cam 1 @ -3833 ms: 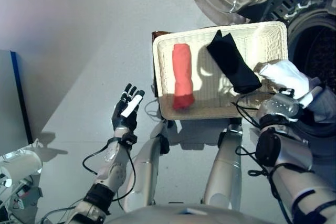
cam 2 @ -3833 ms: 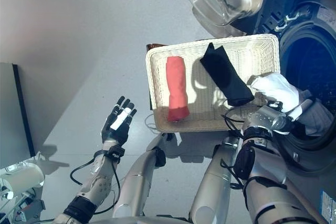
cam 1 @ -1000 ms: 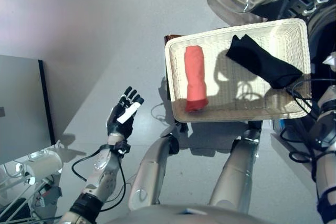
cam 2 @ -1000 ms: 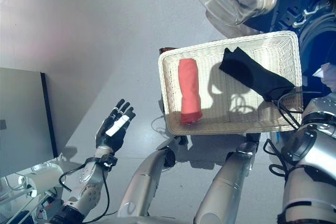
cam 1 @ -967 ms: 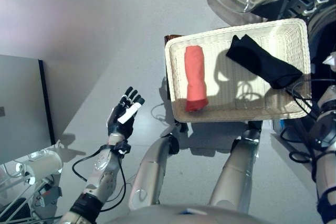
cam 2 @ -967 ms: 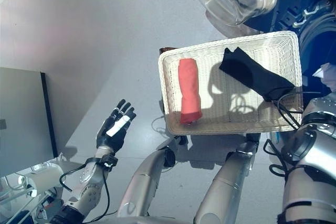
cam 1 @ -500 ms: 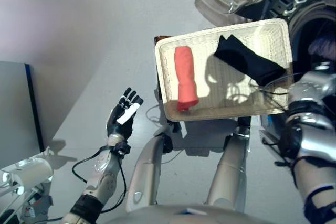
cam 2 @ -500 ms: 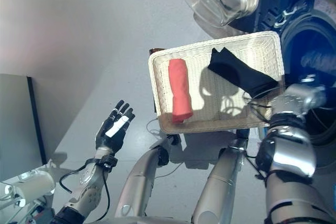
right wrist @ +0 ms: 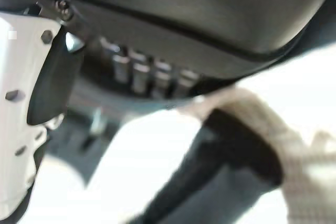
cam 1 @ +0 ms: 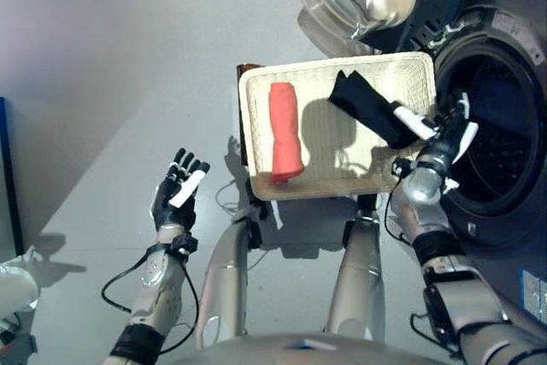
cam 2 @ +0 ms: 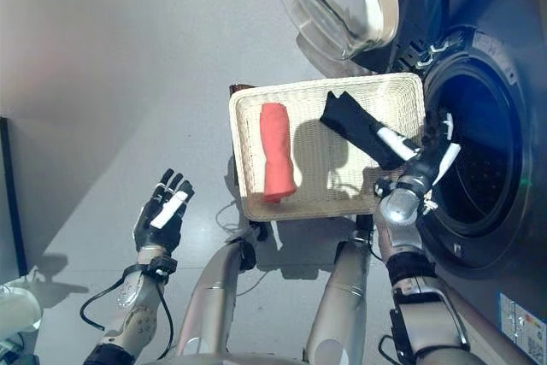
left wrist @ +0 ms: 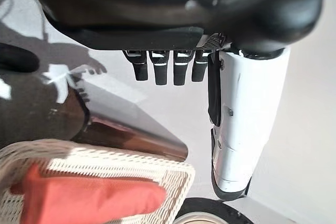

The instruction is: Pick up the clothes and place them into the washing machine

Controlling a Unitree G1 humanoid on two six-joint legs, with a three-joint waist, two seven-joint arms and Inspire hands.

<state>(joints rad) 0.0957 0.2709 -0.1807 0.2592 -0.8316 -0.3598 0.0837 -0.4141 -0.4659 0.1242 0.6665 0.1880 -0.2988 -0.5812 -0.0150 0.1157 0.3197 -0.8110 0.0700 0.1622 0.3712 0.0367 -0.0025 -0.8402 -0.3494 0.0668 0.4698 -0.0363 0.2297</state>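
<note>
- Two garments lying in the wicker basket: red rolled cloth at abt 9 o'clock side of the tray, black cloth at abt 2 o'clock, running diagonally toward the drum side.
- Washing machine drum sitting open at 3 o'clock of the basket, just beside its rim; glass door swung out at 12 o'clock.
- Right hand hovering betw basket's 3 o'clock edge and drum mouth, fingers spread straight, holding nothing; white thumb cover pointing at the near end of the black cloth. Touching or just beside it, can't tell.
- Left hand idling well apart at 8 o'clock of the basket, fingers straight & wide, empty. Its wrist view is showing the red cloth and basket corner past the fingertips.
- Step in hand, my guess: right hand going for the black cloth next.
- To do it well: be lowering palm over the cloth's near end, not the rim; be curling fingers & thumb round a thick fold so the whole piece is lifting, not one layer.
- Be lifting clear of the basket wall before swinging toward 3 o'clock, else the trailing end is likely snagging on the weave or tipping the tray.
- Be releasing only once the hand is well inside the drum mouth; the black cloth's far end may be draping over the door seal otherwise.
- Red cloth is waiting for after.
</note>
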